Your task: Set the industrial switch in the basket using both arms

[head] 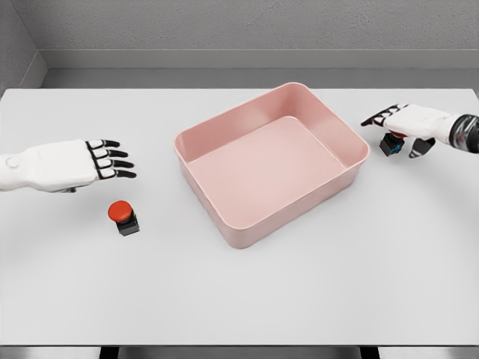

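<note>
One white table (239, 299) fills most of the view, grey wall behind it. Pink basket (271, 161) sits mid-table, rotated so a corner points toward the robot; a shallow rectangular tub with rounded corners, nothing inside it.

Left hand (63, 164) comes in from the left edge, hovering over the table well left of the basket. Fingers (112, 158) straight and slightly spread, pointing toward the basket, holding nothing, touching nothing.

Right hand (408, 123) comes in from the right edge, just right of the basket's far right corner. It sits on top of the right switch (391, 143): fingers extended toward the basket over the top of it, thumb down on the near right side. Looks like contact from above; can't tell if it's a real grasp or just a cover.

Two industrial switches total. Left switch (123, 216): red mushroom button on a dark base, upright on the table, near side of the left hand, apart from it, well left of the basket. The other one is mostly hidden under the palm; only a dark body with a bit of red and blue shows. Both are outside the basket.

No readable markings on anything.
</note>
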Robot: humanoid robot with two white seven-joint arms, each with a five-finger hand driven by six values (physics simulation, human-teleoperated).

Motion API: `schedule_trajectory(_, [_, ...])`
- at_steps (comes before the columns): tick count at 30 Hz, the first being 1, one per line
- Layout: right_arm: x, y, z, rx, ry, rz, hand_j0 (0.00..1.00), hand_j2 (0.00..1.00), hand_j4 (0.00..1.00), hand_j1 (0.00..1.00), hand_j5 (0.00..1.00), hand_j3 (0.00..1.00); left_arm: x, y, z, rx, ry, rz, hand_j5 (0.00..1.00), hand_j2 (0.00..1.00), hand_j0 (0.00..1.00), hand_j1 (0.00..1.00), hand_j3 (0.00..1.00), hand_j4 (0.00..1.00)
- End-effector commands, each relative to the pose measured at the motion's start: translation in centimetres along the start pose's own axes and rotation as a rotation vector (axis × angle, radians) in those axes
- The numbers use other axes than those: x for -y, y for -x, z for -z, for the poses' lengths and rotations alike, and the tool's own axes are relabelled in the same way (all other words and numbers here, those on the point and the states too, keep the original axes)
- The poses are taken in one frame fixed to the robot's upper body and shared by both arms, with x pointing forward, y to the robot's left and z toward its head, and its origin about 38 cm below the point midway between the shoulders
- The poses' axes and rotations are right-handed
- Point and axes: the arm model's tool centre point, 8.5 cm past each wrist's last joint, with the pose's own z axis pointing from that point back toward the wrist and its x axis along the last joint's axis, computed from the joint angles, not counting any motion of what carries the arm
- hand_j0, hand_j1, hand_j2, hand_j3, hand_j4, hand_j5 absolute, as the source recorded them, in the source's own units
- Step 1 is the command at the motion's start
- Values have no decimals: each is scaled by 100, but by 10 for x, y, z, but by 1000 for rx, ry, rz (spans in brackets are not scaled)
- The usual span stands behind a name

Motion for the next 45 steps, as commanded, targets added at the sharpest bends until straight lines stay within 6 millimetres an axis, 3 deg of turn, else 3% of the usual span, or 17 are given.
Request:
schedule_trajectory(1, [-1,-3,5,-1,-8,-8,100,100,100,100,100,100,4,-3,-2,2,-1,-38,100,100,100,100,100,100])
schedule_trajectory(8, [3,0,3,-9,1,-12,100,100,100,100,100,100,8,-15,9,44,-3,-65,100,100,100,100,100,100])
schedule_trajectory(12, [4,-1,4,-7,1,-15,91,91,91,91,91,91,15,-25,17,82,12,-77,100,100,100,100,100,100])
schedule_trajectory(17, [5,-3,5,-2,5,-16,92,92,92,92,92,92,13,-28,18,95,14,-72,100,100,100,100,100,100])
schedule_trajectory(19, [5,-2,4,-5,3,-15,81,81,81,81,81,81,8,-27,18,95,8,-62,100,100,100,100,100,100])
schedule_trajectory(21, [5,-2,4,-4,5,-14,78,78,78,78,78,78,8,-26,16,92,7,-61,100,100,100,100,100,100])
schedule_trajectory(24, [5,-1,3,-6,5,-14,65,65,65,65,65,65,2,-27,14,95,-2,-51,100,100,100,100,100,100])
schedule_trajectory(26, [5,-1,3,-7,3,-13,64,64,64,64,64,64,0,-29,14,102,-5,-46,100,100,100,100,100,100])
schedule_trajectory(28, [5,1,2,-12,5,-11,55,55,55,55,55,55,-4,-25,13,96,-7,-30,100,100,100,100,100,100])
schedule_trajectory(36, [5,0,3,-9,4,-11,53,53,53,53,53,53,0,-33,16,117,-5,-50,100,100,100,100,100,100])
schedule_trajectory(37, [6,0,2,-10,2,-12,48,48,48,48,48,48,3,-36,17,125,3,-56,100,100,100,100,100,100])
schedule_trajectory(45, [21,2,-2,-5,43,-6,49,49,49,49,49,49,8,-41,18,133,-1,-102,100,100,100,100,100,100])
